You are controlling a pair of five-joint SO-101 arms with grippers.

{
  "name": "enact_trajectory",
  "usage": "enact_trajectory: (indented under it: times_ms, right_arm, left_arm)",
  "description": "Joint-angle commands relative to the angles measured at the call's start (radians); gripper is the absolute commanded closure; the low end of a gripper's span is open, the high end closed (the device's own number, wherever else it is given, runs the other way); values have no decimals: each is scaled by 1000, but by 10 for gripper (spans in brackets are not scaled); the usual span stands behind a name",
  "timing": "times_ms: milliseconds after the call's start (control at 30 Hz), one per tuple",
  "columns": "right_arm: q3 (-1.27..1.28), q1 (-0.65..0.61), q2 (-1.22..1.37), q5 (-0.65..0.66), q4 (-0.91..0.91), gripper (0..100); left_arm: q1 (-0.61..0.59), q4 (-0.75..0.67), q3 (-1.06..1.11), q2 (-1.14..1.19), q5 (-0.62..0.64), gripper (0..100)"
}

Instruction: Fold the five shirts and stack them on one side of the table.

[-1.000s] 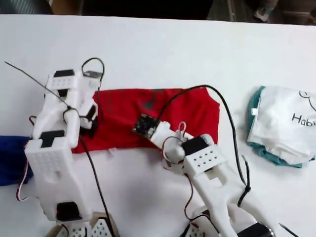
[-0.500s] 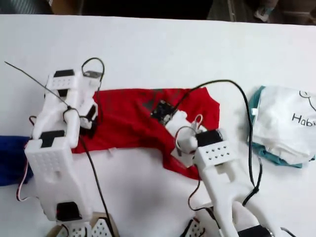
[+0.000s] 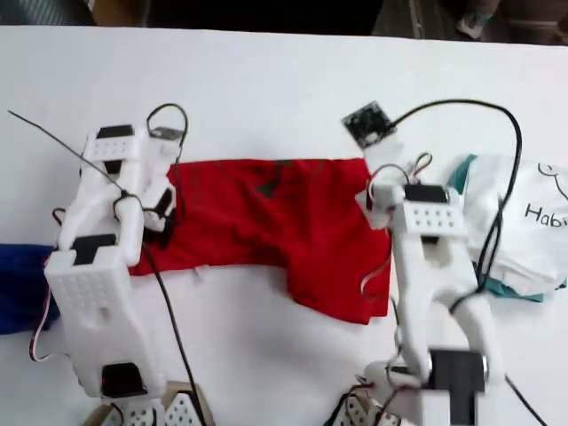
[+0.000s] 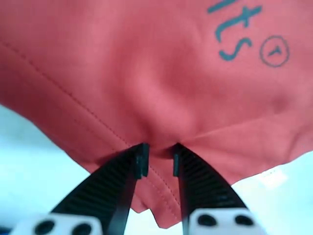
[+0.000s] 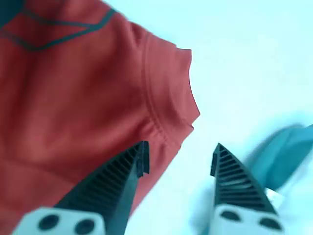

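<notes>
While the left gripper (image 4: 157, 159) is clenched on a small pucker of the red shirt (image 3: 266, 213) just inside its stitched hem, the right gripper (image 5: 178, 159) hangs released. Its jaws are spread above the shirt's opposite corner, one over cloth and the other over bare table (image 3: 284, 80). The red shirt lies as a wide band across the middle of the table between the two arms, with a flap at its right end reaching toward the arm bases.

Probable faults from this position:
- Slip at the left pinch. Only a thin fold is held, so a sharp pull would likely free it.
- Missed grasp on the right. If the jaws close where they stand, they may catch the hem alone, or nothing, and the corner would lag and leave a crooked fold.
- Disturbed stack. The right arm stands just beside the folded white shirt (image 3: 524, 213) lying on the teal shirt (image 3: 484, 277), so a sideways swing could nudge them.
- Snagged cable (image 3: 461, 111). It loops over the near edge of that pile.

A blue shirt (image 3: 19, 284) lies at the left margin, seemingly unfolded (judged from a partial view).

The surface is plain, smooth white, so cloth should slide easily and drag as one piece. Beyond the table's far edge the room is dark, with a person's foot visible at the top right.
</notes>
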Motion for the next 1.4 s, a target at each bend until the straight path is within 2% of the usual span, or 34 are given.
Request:
enact_trajectory:
  times_ms: [0,267,600,767,900,1000,1200,1367]
  right_arm:
    - [-167,-4,171,-98,-18,794]
    - [-519,-33,484,-106,114,794]
    - [-853,111,779,-100,148,794]
    - [-990,120,848,-100,220,793]
    - [-1086,97,843,-98,305,791]
    - [-1165,79,816,-98,395,790]
    - [-1244,58,762,-100,564,790]
    - [-1241,42,745,-80,757,790]
  left_arm:
    - [8,-38,-2,35,5,884]
    - [5,-38,-1,35,5,884]
    - [6,-32,2,35,-12,884]
    - [2,106,-5,23,-109,884]
    - [2,247,-111,-9,-123,887]
    - [12,276,-199,-95,-115,884]
    - [133,278,-136,-316,-144,884]
    - [279,267,108,-434,-172,884]
